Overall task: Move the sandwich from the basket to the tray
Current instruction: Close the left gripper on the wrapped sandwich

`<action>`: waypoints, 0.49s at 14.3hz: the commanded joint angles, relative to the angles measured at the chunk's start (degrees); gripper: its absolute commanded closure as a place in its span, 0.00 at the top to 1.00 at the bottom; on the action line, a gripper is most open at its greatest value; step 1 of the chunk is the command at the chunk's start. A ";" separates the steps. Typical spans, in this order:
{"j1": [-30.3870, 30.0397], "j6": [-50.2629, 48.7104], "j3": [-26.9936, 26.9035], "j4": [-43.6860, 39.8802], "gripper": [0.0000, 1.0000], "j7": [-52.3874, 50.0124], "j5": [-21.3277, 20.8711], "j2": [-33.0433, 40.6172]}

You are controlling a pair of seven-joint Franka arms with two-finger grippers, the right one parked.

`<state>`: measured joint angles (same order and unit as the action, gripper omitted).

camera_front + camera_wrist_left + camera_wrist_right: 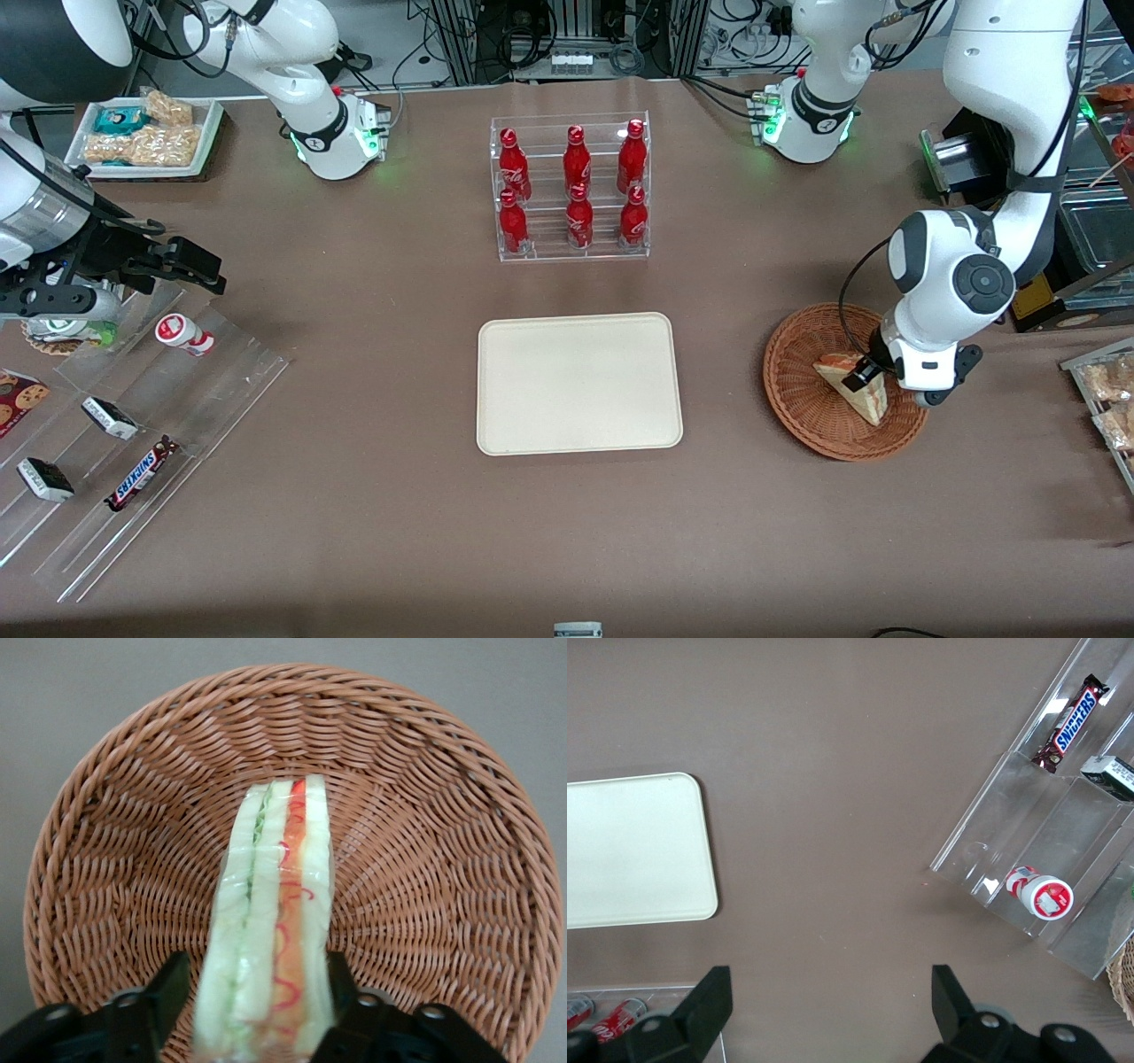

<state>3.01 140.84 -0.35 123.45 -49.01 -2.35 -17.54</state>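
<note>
A robotics lab dressed up as a snack shop. White robot arm bases [337, 142] are bolted to a brown-covered desk [354, 496], with cables and aluminium framing [567, 35] at its far edge. Shop goods sit in clear acrylic displays: red bottles [576, 190] in a rack, and chocolate bars [140, 474] on stepped shelves.

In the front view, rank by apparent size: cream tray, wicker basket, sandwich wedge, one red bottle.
1. Flat cream-beige rectangular tray
2. Round reddish-brown woven wicker basket
3. Triangular pale-bread sandwich, gripped by the end effector
4. One red bottle.
</note>
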 commanded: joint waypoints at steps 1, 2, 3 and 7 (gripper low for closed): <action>-0.37 -0.48 0.52 -1.46 0.03 -2.58 -0.38 0.84; -0.02 -3.35 0.61 -3.11 0.03 -2.58 -0.47 1.28; 0.15 -7.64 1.05 -5.92 0.03 -2.49 -0.47 1.19; 6.81 -17.36 2.54 -14.11 0.03 -2.49 -0.12 0.40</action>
<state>5.64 125.54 2.23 111.76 -50.13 -2.35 -16.98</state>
